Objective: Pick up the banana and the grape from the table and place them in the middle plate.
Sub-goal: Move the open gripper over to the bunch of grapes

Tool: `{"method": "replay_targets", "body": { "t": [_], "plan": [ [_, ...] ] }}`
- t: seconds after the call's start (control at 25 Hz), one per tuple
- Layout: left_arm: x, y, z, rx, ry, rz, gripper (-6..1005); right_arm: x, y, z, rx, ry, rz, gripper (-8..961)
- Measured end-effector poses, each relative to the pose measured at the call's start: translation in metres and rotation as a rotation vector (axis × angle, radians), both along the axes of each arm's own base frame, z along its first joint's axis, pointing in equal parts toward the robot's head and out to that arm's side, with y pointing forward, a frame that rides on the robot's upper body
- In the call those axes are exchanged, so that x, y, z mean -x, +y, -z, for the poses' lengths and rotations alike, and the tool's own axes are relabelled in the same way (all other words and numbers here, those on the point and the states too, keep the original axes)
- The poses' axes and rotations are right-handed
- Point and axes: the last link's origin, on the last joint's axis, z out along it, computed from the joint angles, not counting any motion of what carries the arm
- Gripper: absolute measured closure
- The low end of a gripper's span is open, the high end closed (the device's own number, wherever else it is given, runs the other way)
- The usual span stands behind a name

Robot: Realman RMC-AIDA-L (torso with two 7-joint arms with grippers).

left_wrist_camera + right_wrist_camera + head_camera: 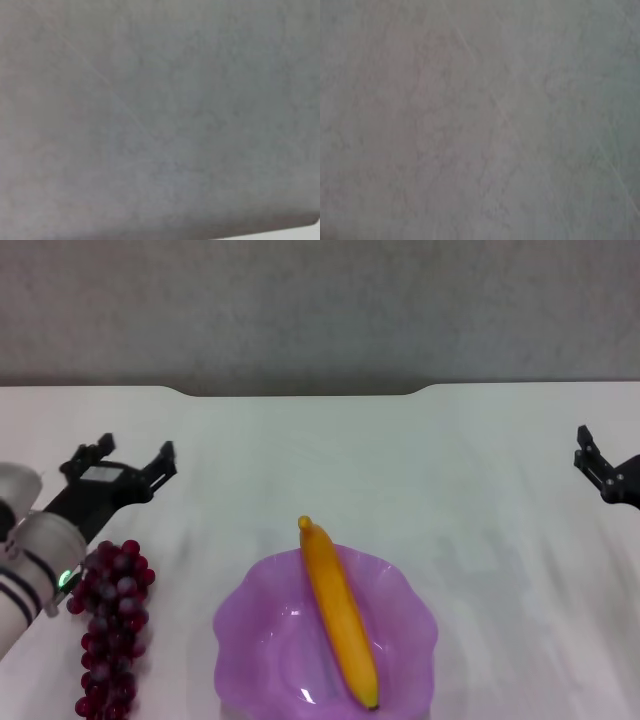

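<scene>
The banana (338, 612) lies in the purple scalloped middle plate (250, 625) at the near centre, its stem end over the far rim. The grape bunch (110, 625) lies on the white table (420, 480) left of the plate. My left gripper (133, 451) is open and empty, just beyond the far end of the grape bunch. My right gripper (590, 455) is at the far right edge, away from the plate; only part of it shows. Both wrist views show almost only plain grey surface.
The table's far edge has a curved notch (300, 392) with a grey wall behind it.
</scene>
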Motion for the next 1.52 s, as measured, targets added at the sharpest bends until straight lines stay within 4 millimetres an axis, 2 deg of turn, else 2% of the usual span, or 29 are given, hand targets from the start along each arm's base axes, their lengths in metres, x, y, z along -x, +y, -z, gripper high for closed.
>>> {"method": "replay_targets", "body": {
  "t": [0.12, 0.32, 0.44, 0.6, 0.8, 1.0, 1.12, 1.28, 1.52],
  "plan": [
    [-0.014, 0.005, -0.009, 0.029, 0.011, -0.009, 120, 0.000, 0.001, 0.000, 0.005, -0.005, 0.002, 61],
    [-0.044, 0.007, -0.043, -0.057, 0.073, -0.038, 120, 0.000, 0.004, 0.001, 0.016, -0.012, 0.006, 61],
    [-0.052, 0.005, -0.061, -0.083, 0.134, -0.102, 120, 0.001, 0.007, 0.003, 0.029, -0.014, 0.012, 61],
    [-0.059, 0.000, -0.071, 0.074, 0.207, -0.139, 120, 0.004, 0.008, 0.006, 0.040, -0.016, 0.005, 61],
    [-0.055, -0.004, -0.082, 0.206, 0.309, -0.252, 120, 0.005, 0.012, 0.012, 0.075, -0.028, 0.018, 61],
    [-0.070, -0.009, -0.098, 0.290, 0.505, -0.394, 120, 0.005, 0.012, 0.011, 0.079, -0.034, 0.019, 61],
    [-0.077, -0.014, -0.100, 0.355, 0.625, -0.489, 120, 0.005, 0.013, 0.012, 0.085, -0.039, 0.017, 61],
    [-0.079, -0.024, -0.092, 0.523, 0.731, -0.544, 120, 0.008, 0.016, 0.016, 0.106, -0.047, 0.019, 61],
    [-0.088, -0.037, -0.083, 0.701, 0.763, -0.563, 120, 0.007, 0.015, 0.017, 0.107, -0.050, 0.021, 61]
  ]
}}
